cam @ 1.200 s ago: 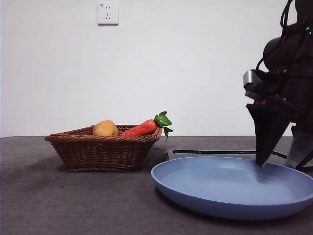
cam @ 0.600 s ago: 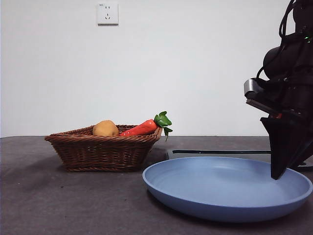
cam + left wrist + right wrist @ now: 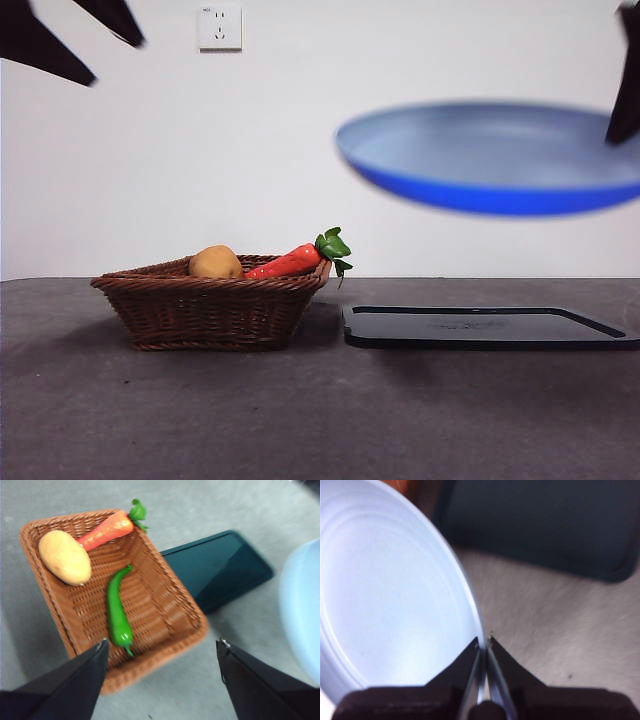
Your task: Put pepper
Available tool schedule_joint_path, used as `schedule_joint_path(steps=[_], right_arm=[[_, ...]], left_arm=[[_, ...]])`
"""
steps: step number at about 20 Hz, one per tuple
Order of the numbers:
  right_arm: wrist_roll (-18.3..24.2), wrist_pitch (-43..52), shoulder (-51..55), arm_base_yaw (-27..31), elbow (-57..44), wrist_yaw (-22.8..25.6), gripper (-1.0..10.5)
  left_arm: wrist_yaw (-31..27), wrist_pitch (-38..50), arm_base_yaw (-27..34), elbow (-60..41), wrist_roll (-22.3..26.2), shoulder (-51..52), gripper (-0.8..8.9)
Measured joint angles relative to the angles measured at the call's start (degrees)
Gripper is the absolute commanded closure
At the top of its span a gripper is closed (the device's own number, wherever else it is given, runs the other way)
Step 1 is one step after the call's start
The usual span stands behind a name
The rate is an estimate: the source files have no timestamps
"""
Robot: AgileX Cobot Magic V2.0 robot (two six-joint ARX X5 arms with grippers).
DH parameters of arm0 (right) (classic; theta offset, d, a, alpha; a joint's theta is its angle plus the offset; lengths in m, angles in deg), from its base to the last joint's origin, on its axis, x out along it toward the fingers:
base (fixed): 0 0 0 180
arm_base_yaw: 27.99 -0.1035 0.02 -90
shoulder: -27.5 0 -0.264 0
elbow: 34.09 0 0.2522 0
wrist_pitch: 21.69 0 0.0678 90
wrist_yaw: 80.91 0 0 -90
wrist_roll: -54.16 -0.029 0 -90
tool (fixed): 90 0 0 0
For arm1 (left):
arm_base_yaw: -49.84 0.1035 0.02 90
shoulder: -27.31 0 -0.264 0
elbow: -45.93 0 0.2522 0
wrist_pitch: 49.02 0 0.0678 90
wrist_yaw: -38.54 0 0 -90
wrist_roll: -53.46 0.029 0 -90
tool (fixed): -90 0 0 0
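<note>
Left end effector (image 3: 161, 647), spread wide, hovers above the pepper (image 3: 117, 611) in the basket (image 3: 165, 607).

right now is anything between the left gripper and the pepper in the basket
Nothing visible. The left gripper hovers open above the basket, and the pepper lies uncovered on its floor, apart from the potato and carrot.
</note>
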Motion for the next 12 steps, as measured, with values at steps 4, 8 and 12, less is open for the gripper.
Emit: schedule_joint_path(steps=[4,8,12], right_arm=[[-1.7,-0.2,8.2,2.4,0.0,0.0,9.4],[-2.6,-0.4,12.1,2.6,0.0,0.0,9.4],[-3.3,-0.7,12.7,2.6,0.0,0.0,9.4]], left_arm=[[-7.3,0.2,-4.5,7.7,0.2,-12.3,4.39],[-12.2,0.1,-7.1,13.7,1.0,-24.1,4.39],[-14.2,0.2,-8.0,17.1,1.5,-33.6,4.39]])
